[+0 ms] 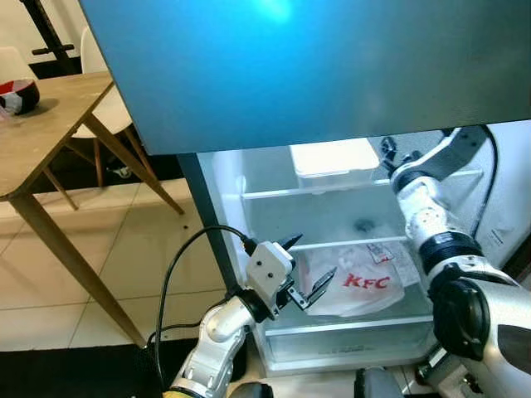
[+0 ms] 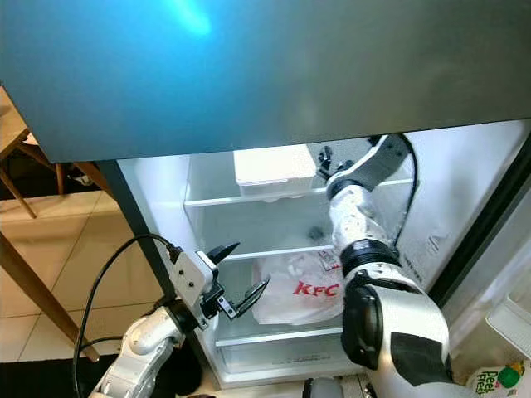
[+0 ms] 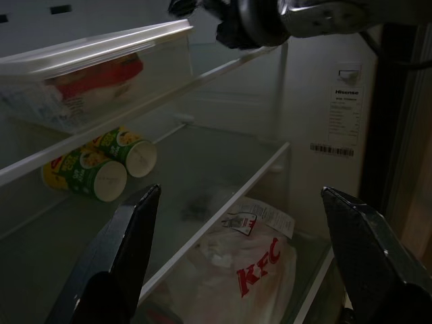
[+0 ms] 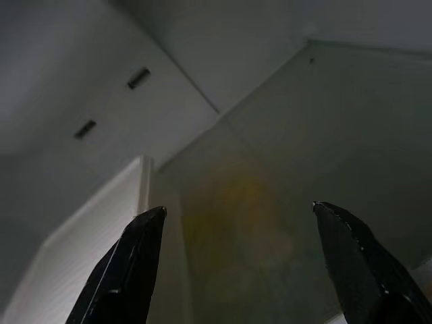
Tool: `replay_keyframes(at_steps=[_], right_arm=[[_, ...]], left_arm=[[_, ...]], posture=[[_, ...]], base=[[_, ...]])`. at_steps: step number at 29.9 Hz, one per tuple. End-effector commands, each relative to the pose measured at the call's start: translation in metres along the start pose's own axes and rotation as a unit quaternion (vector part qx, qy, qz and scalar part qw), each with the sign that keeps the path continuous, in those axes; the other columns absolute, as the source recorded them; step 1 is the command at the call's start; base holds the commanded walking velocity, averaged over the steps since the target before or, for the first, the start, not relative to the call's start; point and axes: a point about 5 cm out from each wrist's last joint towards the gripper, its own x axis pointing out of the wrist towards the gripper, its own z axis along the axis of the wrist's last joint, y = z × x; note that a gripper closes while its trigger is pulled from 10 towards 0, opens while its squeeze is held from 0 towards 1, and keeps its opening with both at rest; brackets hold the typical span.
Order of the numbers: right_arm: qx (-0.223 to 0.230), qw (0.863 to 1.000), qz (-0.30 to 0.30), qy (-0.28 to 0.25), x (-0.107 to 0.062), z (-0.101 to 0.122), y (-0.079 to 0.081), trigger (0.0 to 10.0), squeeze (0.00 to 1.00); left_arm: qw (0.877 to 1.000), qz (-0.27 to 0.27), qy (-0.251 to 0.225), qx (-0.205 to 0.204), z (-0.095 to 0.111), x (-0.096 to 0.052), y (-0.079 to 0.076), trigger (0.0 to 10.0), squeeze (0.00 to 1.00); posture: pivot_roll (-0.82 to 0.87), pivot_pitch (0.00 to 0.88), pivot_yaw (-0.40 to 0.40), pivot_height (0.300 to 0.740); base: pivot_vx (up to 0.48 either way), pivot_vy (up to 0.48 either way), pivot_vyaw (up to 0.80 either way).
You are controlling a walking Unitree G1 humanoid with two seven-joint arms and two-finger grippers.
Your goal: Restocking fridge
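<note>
Left end effector (image 1: 311, 269) wide open, empty

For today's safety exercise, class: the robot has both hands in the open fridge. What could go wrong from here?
1. The right hand, open on the top shelf beside the lidded container, might nudge it off the edge.
2. The left hand, open just in front of the KFC bag, could snag or tear the thin plastic.
3. The two cups lie on their sides and may roll.
</note>
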Motion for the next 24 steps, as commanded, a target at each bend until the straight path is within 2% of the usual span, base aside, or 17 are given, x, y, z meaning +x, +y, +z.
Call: replay_keyframes(at_steps=[1, 4, 5, 6, 7, 8, 10, 11, 13, 14, 15, 16, 19, 23, 24], right_arm=[[0.021, 0.999, 0.035, 0.009, -0.001, -0.001, 0.001, 10.0, 0.0], [0.03, 0.998, 0.057, 0.016, -0.003, -0.001, 0.0, 10.0, 0.0], [0.036, 0.995, 0.094, 0.025, -0.005, -0.001, 0.0, 10.0, 0.0], [0.036, 0.995, 0.094, 0.025, -0.005, -0.001, 0.0, 10.0, 0.0], [0.054, 0.983, 0.176, 0.012, -0.011, 0.001, 0.003, 10.0, 0.0], [0.054, 0.983, 0.176, 0.012, -0.011, 0.001, 0.003, 10.0, 0.0], [0.056, 0.957, 0.284, 0.01, -0.028, 0.001, 0.001, 10.0, 0.0], [0.056, 0.957, 0.284, 0.01, -0.028, 0.001, 0.001, 10.0, 0.0], [0.014, 0.941, 0.335, 0.036, -0.043, -0.009, -0.005, 10.0, 0.0], [0.014, 0.941, 0.335, 0.036, -0.043, -0.009, -0.005, 10.0, 0.0], [-0.004, 0.927, 0.369, 0.072, -0.059, -0.02, -0.014, 10.0, 0.0], [-0.008, 0.922, 0.378, 0.082, -0.065, -0.022, -0.018, 10.0, 0.0], [-0.009, 0.919, 0.385, 0.086, -0.069, -0.023, -0.02, 10.0, 0.0], [-0.015, 0.912, 0.396, 0.107, -0.088, -0.027, -0.033, 10.0, 0.0], [-0.015, 0.912, 0.396, 0.107, -0.088, -0.027, -0.033, 10.0, 0.0]], left_arm=[[1.0, -0.003, 0.003, -0.004, 0.0, -0.003, 0.0, 10.0, 0.0], [1.0, -0.005, 0.003, -0.005, 0.0, -0.003, -0.001, 10.0, 0.0], [1.0, -0.006, 0.003, -0.005, 0.0, -0.003, -0.001, 10.0, 0.0], [1.0, -0.006, 0.003, -0.005, 0.0, -0.003, -0.001, 10.0, 0.0], [1.0, -0.006, 0.003, -0.006, 0.0, -0.004, -0.001, 10.0, 0.0], [1.0, -0.006, 0.003, -0.006, 0.0, -0.004, -0.001, 10.0, 0.0], [1.0, -0.011, 0.005, -0.011, -0.002, -0.005, -0.002, 10.0, 0.0], [1.0, -0.011, 0.005, -0.011, -0.002, -0.005, -0.002, 10.0, 0.0], [1.0, -0.018, 0.01, -0.014, -0.003, -0.008, -0.004, 10.0, 0.0], [1.0, -0.018, 0.01, -0.014, -0.003, -0.008, -0.004, 10.0, 0.0], [0.999, -0.025, 0.02, -0.016, -0.007, -0.012, -0.006, 10.0, 0.0], [0.999, -0.027, 0.024, -0.016, -0.009, -0.014, -0.006, 10.0, 0.0], [0.999, -0.029, 0.027, -0.016, -0.009, -0.015, -0.006, 10.0, 0.0], [0.998, -0.037, 0.05, -0.016, -0.018, -0.026, -0.007, 10.0, 0.0], [0.998, -0.037, 0.05, -0.016, -0.018, -0.026, -0.007, 10.0, 0.0]], posture=[[-0.06, 0.097, 0.056, 0.595], [-0.06, 0.098, 0.055, 0.595], [-0.06, 0.098, 0.055, 0.595], [-0.06, 0.098, 0.055, 0.595], [-0.06, 0.098, 0.055, 0.595], [-0.06, 0.098, 0.055, 0.595], [-0.06, 0.095, 0.052, 0.595], [-0.06, 0.095, 0.052, 0.595], [-0.06, 0.091, 0.052, 0.595], [-0.06, 0.091, 0.052, 0.595], [-0.06, 0.088, 0.052, 0.595], [-0.06, 0.088, 0.051, 0.595], [-0.06, 0.088, 0.051, 0.595], [-0.06, 0.082, 0.049, 0.595], [-0.06, 0.082, 0.049, 0.595]], base=[[0.0, 0.0, 0.0], [0.0, 0.0, 0.0], [0.0, 0.0, 0.0], [0.0, 0.0, 0.0], [0.0, 0.0, 0.0], [0.0, 0.0, 0.0], [0.0, 0.0, 0.0], [0.0, 0.0, 0.0], [0.0, 0.0, 0.0], [0.0, 0.0, 0.0], [0.0, 0.0, 0.0], [0.0, 0.0, 0.0], [0.0, 0.0, 0.0], [0.0, 0.0, 0.0], [0.0, 0.0, 0.0]])
